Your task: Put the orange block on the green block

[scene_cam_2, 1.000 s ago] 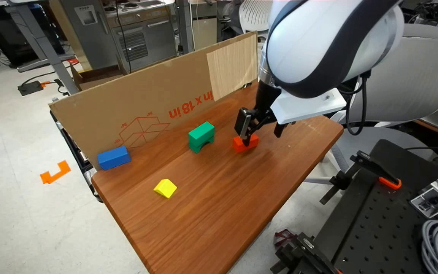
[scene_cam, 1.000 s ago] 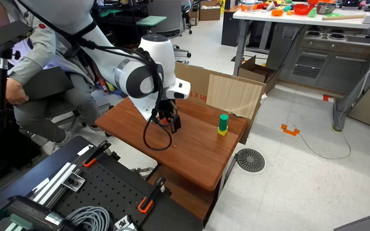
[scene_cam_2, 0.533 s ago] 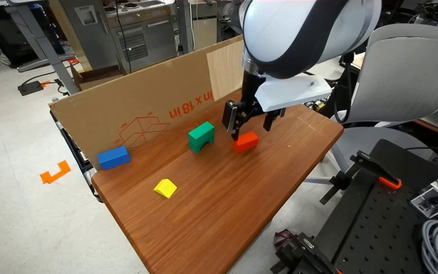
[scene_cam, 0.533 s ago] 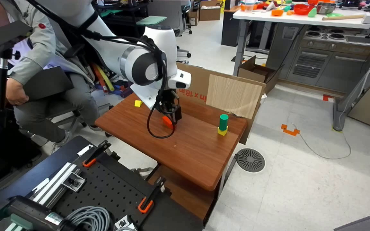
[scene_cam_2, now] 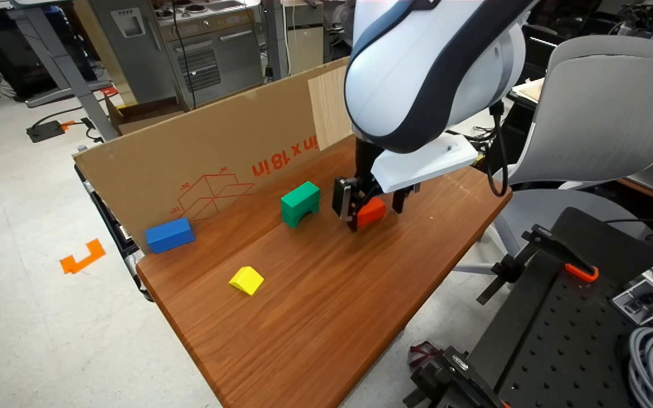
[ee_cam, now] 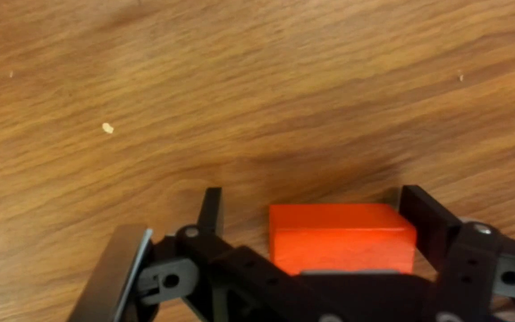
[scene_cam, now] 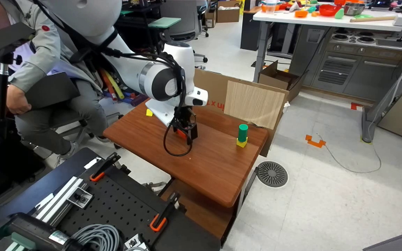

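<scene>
Orange block (ee_cam: 342,246) on the table (scene_cam_2: 304,317), long axis pointing from finger (ee_cam: 425,214) to finger, claw (ee_cam: 312,192) parted astride it, green block (scene_cam_2: 301,199) nearby

1. I work in what looks like a robotics lab.
2. Beside me: a perforated black plate (scene_cam: 127,198), clamps (scene_cam: 106,165), coiled grey cable (scene_cam: 99,230).
3. Around me: wheeled chair (scene_cam: 183,14), kitchen unit (scene_cam: 337,71), orange floor tape (scene_cam_2: 96,248).

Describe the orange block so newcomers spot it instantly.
On the brown table beside the cardboard panel, find the open gripper. The orange block lies between its fingers. Its orange-red colour sets it apart from the green block and yellow piece.
</scene>
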Controlling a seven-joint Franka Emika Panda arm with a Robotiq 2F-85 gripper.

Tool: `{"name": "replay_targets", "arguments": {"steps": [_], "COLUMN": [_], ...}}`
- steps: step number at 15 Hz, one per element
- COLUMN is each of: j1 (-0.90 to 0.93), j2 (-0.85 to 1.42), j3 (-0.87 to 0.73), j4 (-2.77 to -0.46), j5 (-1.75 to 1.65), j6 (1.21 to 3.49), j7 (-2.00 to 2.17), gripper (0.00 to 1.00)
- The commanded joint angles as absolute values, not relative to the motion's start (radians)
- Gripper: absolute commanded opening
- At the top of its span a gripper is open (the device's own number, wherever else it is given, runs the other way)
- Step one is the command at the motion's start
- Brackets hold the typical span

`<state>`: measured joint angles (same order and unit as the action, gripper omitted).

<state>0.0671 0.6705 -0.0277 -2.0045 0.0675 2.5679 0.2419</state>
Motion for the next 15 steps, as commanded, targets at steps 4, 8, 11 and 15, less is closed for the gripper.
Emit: {"name": "replay_targets", "arguments": {"steps": [4, 8, 11, 15], "j1": [0.108, 0.104, 0.092, 0.095], "j2": [0.751, 0.744, 0.71, 0.637], "j3": [-0.064, -0.055, -0.04, -0.027], "j4": [-1.879, -1.863, -1.88, -1.898], "j5": [0.008, -0.001, 0.014, 0.015], "j6": [2.478, 2.451, 2.44, 2.424], "j7": [0.26, 0.245, 0.235, 0.222], "gripper": [0.72, 0.46, 0.42, 0.42]}}
